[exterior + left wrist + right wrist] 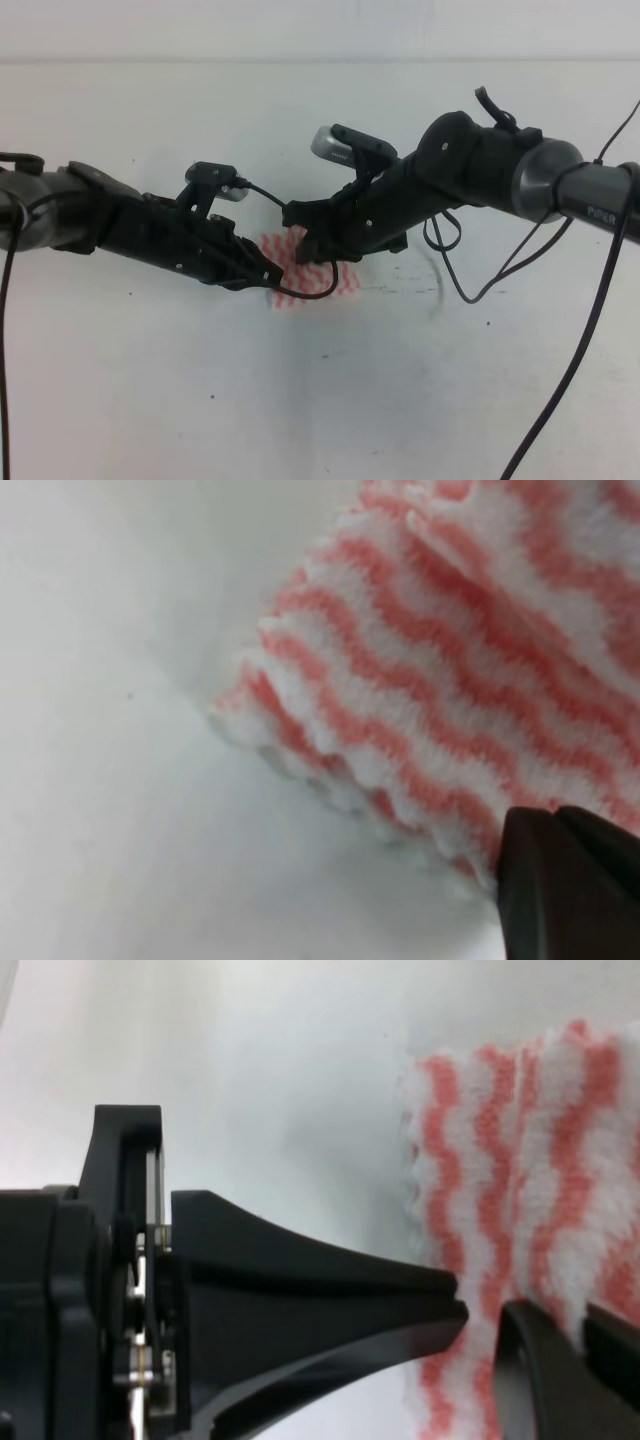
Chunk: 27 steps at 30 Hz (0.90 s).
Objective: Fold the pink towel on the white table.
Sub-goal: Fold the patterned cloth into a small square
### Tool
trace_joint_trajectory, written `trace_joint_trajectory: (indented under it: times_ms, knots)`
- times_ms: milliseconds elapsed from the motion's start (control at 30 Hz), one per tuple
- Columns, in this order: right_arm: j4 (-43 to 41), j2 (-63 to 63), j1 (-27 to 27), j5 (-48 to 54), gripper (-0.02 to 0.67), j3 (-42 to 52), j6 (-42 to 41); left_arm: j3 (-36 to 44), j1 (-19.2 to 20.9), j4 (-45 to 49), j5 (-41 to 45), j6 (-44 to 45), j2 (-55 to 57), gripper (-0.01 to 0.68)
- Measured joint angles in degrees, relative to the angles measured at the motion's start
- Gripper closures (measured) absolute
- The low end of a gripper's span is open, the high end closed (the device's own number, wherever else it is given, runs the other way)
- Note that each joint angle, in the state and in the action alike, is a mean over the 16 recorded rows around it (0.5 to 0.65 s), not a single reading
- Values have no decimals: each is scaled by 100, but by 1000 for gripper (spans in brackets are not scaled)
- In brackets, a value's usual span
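Meeting over a small pink-and-white zigzag-striped towel on the plain white speckled table in the high view: black left gripper from the left, black right gripper from the right, both low over the cloth, finger states hard to tell here; left wrist view: bunched, layered towel edge on the table, one dark fingertip at its lower edge, grip cannot be told; right wrist view: right gripper fingers parted around the towel's edge, touching the cloth.
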Motion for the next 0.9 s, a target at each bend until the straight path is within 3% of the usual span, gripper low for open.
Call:
trace_joint_trajectory:
  times_ms: [600, 900]
  knots:
    - [71, 10, 21, -74, 657, 1, 0, 0, 0, 0, 1, -1, 5, 675]
    - [157, 17, 27, -31, 568, 2, 2, 0, 0, 0, 1, -1, 5, 675]
